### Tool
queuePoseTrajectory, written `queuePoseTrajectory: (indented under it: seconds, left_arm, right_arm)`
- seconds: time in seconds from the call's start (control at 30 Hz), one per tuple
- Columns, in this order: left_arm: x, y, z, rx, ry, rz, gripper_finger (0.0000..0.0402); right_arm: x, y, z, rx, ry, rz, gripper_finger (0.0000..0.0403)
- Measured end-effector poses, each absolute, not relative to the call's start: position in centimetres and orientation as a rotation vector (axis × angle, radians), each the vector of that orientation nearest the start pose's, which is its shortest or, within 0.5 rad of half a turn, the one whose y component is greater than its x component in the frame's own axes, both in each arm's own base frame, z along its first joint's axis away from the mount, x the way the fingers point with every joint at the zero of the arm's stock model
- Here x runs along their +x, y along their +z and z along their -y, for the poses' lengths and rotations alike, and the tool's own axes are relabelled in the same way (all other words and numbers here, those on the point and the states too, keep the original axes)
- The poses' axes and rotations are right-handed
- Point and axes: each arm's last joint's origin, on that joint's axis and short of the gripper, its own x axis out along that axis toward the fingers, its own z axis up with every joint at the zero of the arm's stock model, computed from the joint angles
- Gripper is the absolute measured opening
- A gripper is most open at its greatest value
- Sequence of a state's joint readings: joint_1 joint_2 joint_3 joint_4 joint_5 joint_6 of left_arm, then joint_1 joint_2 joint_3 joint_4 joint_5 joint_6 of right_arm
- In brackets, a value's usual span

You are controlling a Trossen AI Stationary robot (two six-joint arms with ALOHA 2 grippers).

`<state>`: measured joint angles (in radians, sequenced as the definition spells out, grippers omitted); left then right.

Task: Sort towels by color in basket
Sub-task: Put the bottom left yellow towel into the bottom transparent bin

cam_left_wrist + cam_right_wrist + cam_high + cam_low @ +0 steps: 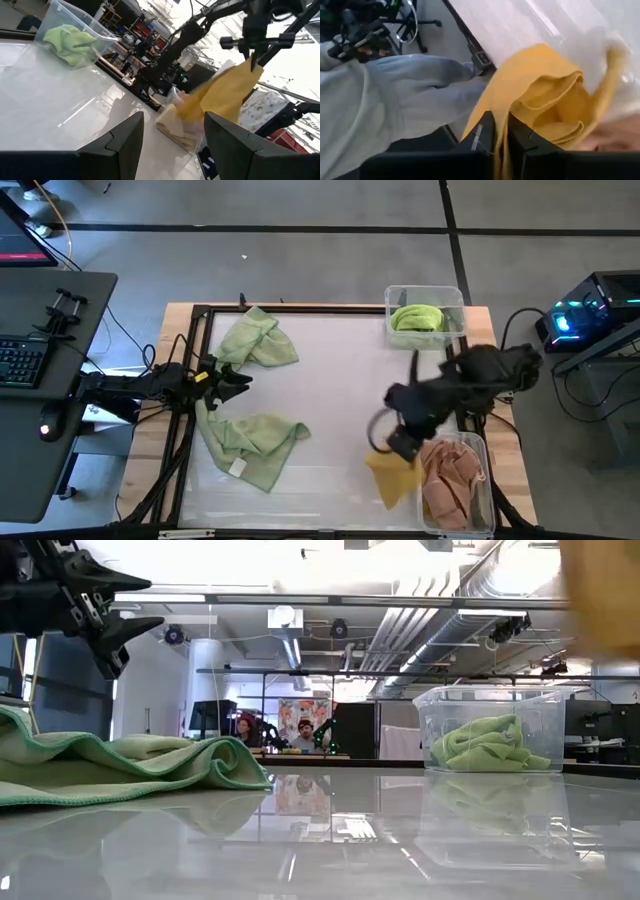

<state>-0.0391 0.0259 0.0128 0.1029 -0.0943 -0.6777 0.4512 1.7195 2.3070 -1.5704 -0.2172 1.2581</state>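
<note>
My right gripper point(400, 442) is shut on a mustard yellow towel point(395, 477) next to the near right bin point(487, 450), which holds peach and pink towels point(452, 480). The far right bin point(455, 295) holds a bright green towel point(417, 318). Two pale green towels lie crumpled on the table's left half, one far point(258, 340) and one near point(252, 445). Between them my left gripper point(235, 377) is open and touches nothing. In the low view it hangs above the green cloth point(130, 762). My right gripper pinches the mustard towel between its two fingers at a bunched fold point(496, 116) near the towel's upper end, several layers thick. The fingers come from above. The towel hangs slack below them point(225, 95), its lower end beside the peach towels; whether it touches them I cannot tell.
The white table top point(340, 370) between the green towels and the bins is bare. A black frame point(195, 320) runs along the table's left and far edges. A person's grey sleeve point(395, 100) shows past the table's near edge in the right wrist view.
</note>
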Motion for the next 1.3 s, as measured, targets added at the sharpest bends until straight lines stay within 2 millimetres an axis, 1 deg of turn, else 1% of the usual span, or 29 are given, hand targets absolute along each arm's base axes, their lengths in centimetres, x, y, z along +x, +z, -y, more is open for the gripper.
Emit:
queuePoseTrajectory:
  seconds: [0.1, 0.23, 0.3, 0.43, 0.57, 0.63, 0.67, 0.73, 0.83, 1.0, 1.17, 1.23, 1.3]
  left_arm:
    - [9.8, 17.6, 0.1, -0.683, 0.043, 0.11, 0.0195]
    - [9.8, 17.5, 0.0, -0.683, 0.049, 0.105, 0.0195]
    - [9.8, 17.5, 0.0, -0.683, 0.049, 0.109, 0.0195]
    - [9.8, 17.5, 0.0, -0.682, 0.052, 0.105, 0.0195]
    - [9.8, 17.5, 0.0, -0.633, 0.076, 0.112, 0.0195]
    - [9.8, 17.5, -0.1, -0.609, 0.086, 0.115, 0.0195]
    - [9.8, 17.5, -0.1, -0.6, 0.088, 0.114, 0.0195]
    - [9.8, 17.5, -0.1, -0.597, 0.089, 0.115, 0.0195]
    - [9.8, 17.5, -0.1, -0.597, 0.093, 0.117, 0.0195]
    - [9.8, 17.5, -0.1, -0.597, 0.097, 0.12, 0.0195]
    - [9.8, 17.6, -0.1, -0.598, 0.095, 0.124, 0.0195]
    - [9.8, 17.6, -0.1, -0.598, 0.096, 0.124, 0.0195]
    - [9.8, 17.6, -0.1, -0.606, 0.095, 0.124, 0.0195]
  right_arm:
    - [23.6, 47.5, -14.4, 1.032, -0.085, -1.248, 0.001]
    - [22.1, 47.5, -16.7, 1.066, -0.082, -1.313, 0.001]
    - [20.7, 47.9, -17.3, 1.126, -0.097, -1.335, 0.001]
    - [17.2, 49.1, -18.5, 1.267, -0.14, -1.402, 0.0009]
    - [14.2, 49.6, -19.8, 1.359, -0.197, -1.484, 0.0009]
    - [13.2, 49.6, -20.4, 1.375, -0.223, -1.484, 0.0009]
    - [12.9, 49.3, -20.8, 1.374, -0.244, -1.471, 0.0009]
    - [12.7, 48.0, -21.3, 1.332, -0.309, -1.451, 0.0009]
    - [13.0, 45.1, -21.3, 1.25, -0.436, -1.452, 0.0009]
    - [13.0, 40.1, -20.1, 1.128, -0.652, -1.455, 0.0009]
    - [13.0, 35.6, -18.6, 1.023, -0.832, -1.471, 0.0009]
    - [13.0, 33.9, -18.4, 0.965, -0.882, -1.487, 0.0009]
    - [13.1, 32.4, -18.4, 0.902, -0.873, -1.483, 0.0009]
